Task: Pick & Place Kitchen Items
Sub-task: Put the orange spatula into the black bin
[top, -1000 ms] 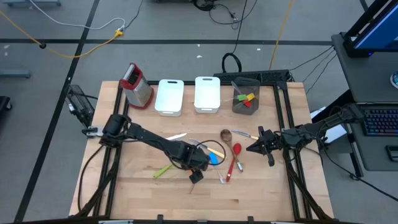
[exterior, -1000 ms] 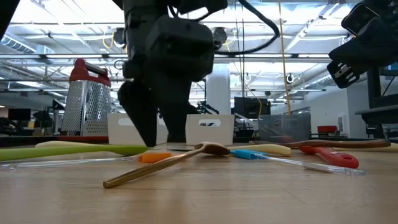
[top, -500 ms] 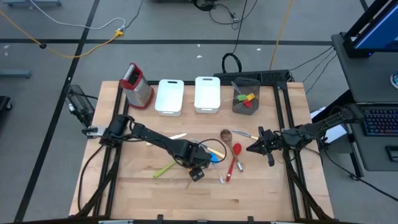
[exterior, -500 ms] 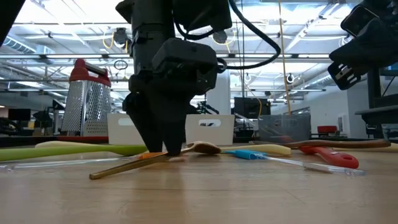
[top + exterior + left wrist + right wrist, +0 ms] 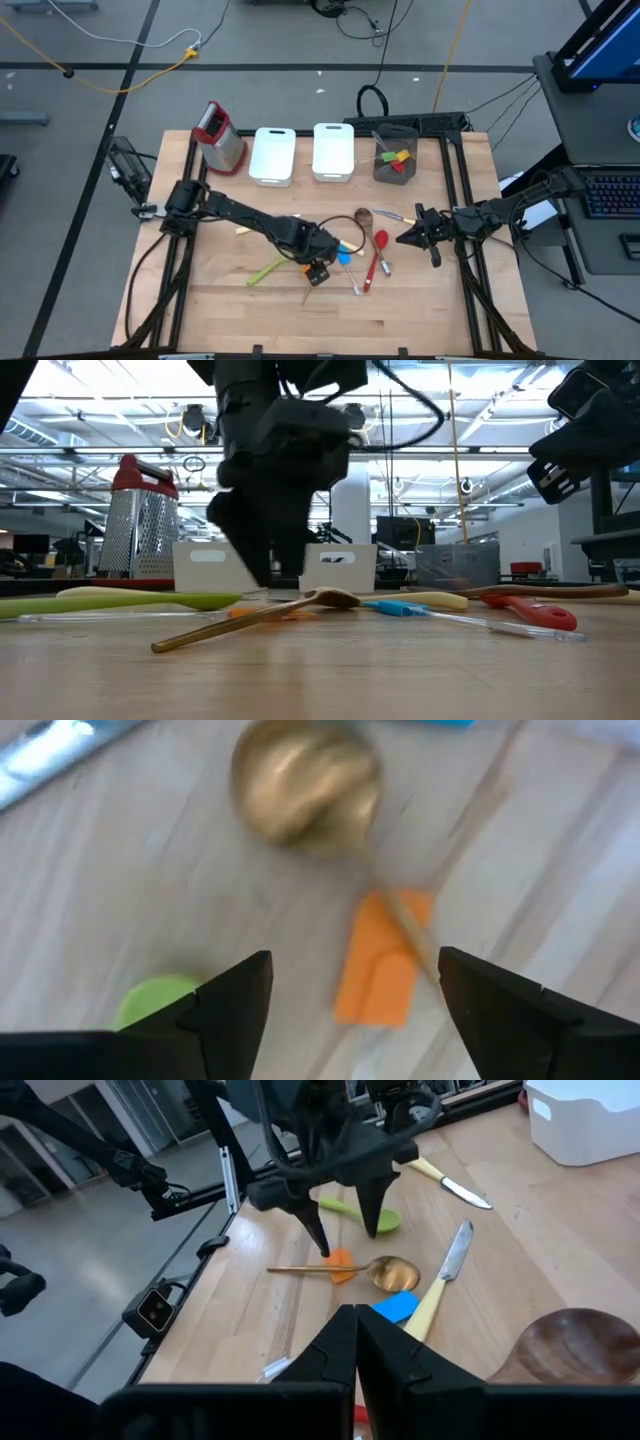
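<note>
Between the left gripper's [image 5: 355,1005] parted fingers [image 5: 235,1005] lies the orange spatula [image 5: 382,972]

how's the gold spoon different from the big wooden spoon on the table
The gold spoon is shiny metal with a thin handle; the wooden spoon is dull dark brown with a far larger bowl. The gold spoon lies across the orange spatula, right under the open left gripper; the wooden spoon sits nearer the shut right gripper. Both lie on the table.
</note>
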Tool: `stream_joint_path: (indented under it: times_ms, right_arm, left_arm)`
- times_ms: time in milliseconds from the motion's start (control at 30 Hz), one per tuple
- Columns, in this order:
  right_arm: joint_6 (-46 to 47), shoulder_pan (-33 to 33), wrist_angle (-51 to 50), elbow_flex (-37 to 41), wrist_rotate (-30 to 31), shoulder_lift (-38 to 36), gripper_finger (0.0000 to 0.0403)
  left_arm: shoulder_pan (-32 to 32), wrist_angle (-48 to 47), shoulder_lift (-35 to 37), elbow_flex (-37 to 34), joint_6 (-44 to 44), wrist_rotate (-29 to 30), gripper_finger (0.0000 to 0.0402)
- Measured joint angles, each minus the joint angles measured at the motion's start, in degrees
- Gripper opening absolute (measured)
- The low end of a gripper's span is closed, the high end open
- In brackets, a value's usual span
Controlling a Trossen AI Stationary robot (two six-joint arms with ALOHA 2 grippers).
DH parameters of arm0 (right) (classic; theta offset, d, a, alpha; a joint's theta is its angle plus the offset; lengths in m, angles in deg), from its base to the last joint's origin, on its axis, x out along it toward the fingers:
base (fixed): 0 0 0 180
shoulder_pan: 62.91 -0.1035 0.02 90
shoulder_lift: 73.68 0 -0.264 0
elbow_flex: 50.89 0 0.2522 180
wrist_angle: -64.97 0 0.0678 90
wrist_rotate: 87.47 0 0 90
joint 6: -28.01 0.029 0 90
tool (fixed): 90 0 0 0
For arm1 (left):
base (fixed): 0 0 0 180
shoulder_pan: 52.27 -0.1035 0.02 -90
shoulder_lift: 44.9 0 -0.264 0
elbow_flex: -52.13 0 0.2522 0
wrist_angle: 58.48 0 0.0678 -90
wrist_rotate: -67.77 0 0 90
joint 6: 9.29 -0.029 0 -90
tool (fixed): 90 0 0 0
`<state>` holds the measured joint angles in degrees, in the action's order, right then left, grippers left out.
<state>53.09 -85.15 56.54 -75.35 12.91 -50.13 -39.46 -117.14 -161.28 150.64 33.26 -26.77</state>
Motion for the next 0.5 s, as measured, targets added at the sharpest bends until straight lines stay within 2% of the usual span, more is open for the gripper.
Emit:
stream_joint_path:
  times_ms: [133,300,500]
  right_arm:
    - [0.80,0.00,-0.04,0.00,-0.10,0.00,0.0000]
    - [0.80,-0.01,-0.50,0.00,-0.01,0.00,0.0000]
    - [0.83,0.01,-0.44,0.00,0.01,0.00,0.0000]
  left_arm:
    - [1.36,-3.51,-0.64,0.00,-0.21,-1.01,0.0300]
    - [3.25,-1.38,-0.63,0.00,0.15,-1.20,0.0301]
    - [4.63,-1.74,-0.71,0.02,-0.25,2.51,0.0293]
